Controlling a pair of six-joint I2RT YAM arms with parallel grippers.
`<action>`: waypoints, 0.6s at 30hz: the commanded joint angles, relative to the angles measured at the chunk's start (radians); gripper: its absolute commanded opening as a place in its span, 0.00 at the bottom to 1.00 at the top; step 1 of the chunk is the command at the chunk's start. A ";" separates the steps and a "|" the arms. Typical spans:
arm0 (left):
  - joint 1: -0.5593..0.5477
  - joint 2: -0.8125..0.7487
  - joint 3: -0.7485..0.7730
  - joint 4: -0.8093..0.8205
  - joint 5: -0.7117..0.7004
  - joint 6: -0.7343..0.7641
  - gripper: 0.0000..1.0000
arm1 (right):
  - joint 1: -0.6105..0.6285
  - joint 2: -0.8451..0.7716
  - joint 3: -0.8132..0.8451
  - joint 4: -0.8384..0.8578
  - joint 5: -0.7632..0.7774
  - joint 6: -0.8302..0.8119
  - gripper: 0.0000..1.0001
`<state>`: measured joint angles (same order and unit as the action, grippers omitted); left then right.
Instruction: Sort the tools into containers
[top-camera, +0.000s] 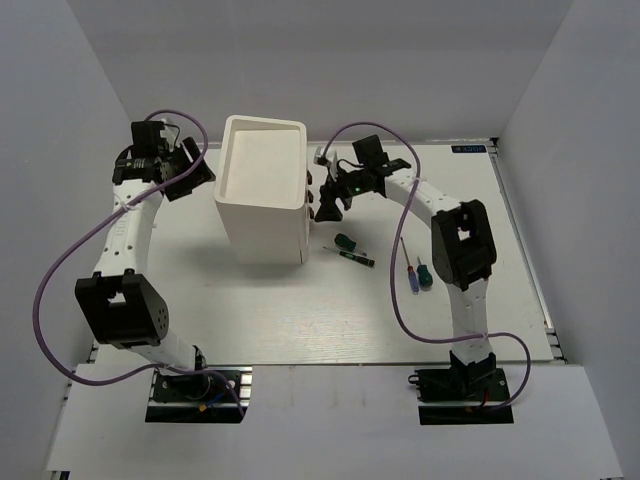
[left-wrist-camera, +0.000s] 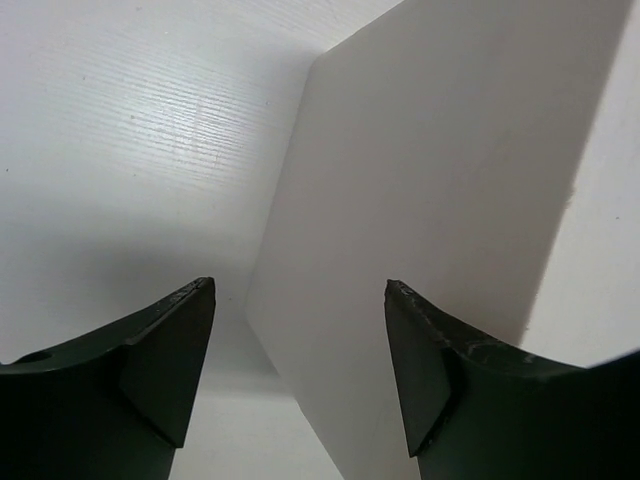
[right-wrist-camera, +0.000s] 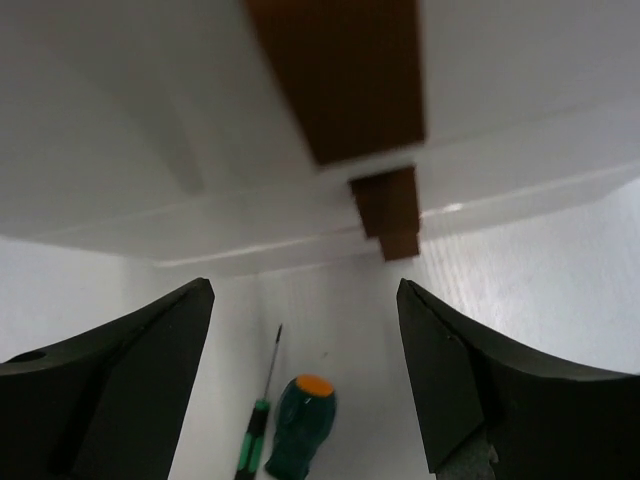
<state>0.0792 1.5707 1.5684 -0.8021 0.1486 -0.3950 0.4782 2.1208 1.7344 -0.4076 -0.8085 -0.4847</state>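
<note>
Arms bend inward flanking the cabinet (top-camera: 262, 190); we record left tool (left-wrist-camera: 300, 290) and right tool (right-wrist-camera: 305, 300) spread. Thin green screwdriver (right-wrist-camera: 258, 420) lies right of cabinet, tip toward it.

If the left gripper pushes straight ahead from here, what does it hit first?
The white cabinet. Its plain side wall fills the view ahead of the open left gripper, close to one of its edges. How near it is remains hard to judge.

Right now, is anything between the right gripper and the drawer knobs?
Nothing visible. The right gripper is open, facing the brown knobs on the cabinet; the green screwdrivers lie on the table below.
</note>
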 joint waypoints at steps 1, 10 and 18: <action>0.017 -0.063 -0.002 -0.019 -0.009 0.001 0.80 | 0.004 0.080 0.111 0.096 -0.063 -0.045 0.80; 0.027 -0.092 -0.042 -0.019 -0.018 0.001 0.82 | 0.005 0.194 0.229 0.206 -0.055 0.007 0.75; 0.027 -0.101 -0.070 -0.017 -0.009 -0.008 0.82 | -0.006 0.143 0.123 0.349 -0.158 0.020 0.27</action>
<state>0.1020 1.5238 1.5108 -0.8196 0.1379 -0.3950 0.4679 2.3142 1.8927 -0.1940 -0.8978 -0.4675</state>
